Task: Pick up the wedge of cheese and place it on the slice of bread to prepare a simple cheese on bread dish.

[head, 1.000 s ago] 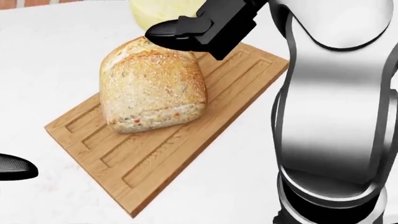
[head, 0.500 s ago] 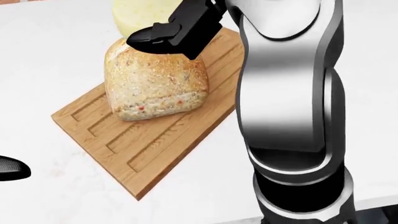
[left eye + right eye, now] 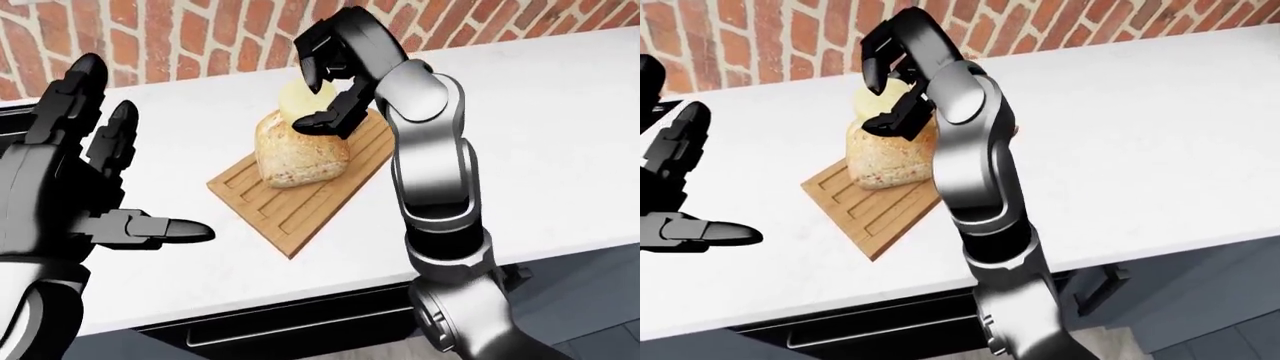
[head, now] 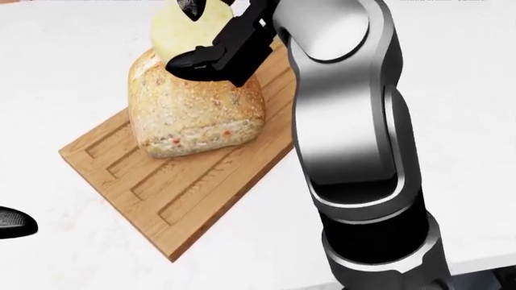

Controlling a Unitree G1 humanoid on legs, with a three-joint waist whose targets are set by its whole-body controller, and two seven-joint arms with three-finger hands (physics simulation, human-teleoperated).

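The pale yellow cheese wedge (image 4: 182, 31) sits between the fingers and thumb of my right hand (image 4: 184, 36), at the top end of the bread loaf (image 4: 193, 112). The fingers curl over its top and the thumb (image 4: 211, 59) presses under it, so the hand is shut on it. The left-eye view shows the cheese (image 3: 296, 101) just above the bread (image 3: 300, 154). The bread lies on a wooden cutting board (image 4: 161, 187). My left hand (image 3: 130, 172) is open and empty, to the left of the board.
The board lies on a white counter (image 3: 560, 135) backed by a red brick wall (image 3: 200, 37). The counter's near edge drops to dark cabinets (image 3: 300, 330). My right forearm (image 4: 355, 121) crosses the board's right side.
My right arm has swung left across the head view. Its fingers have kept hold of the cheese, which now overlaps the bread's top end. The view has shifted slightly.
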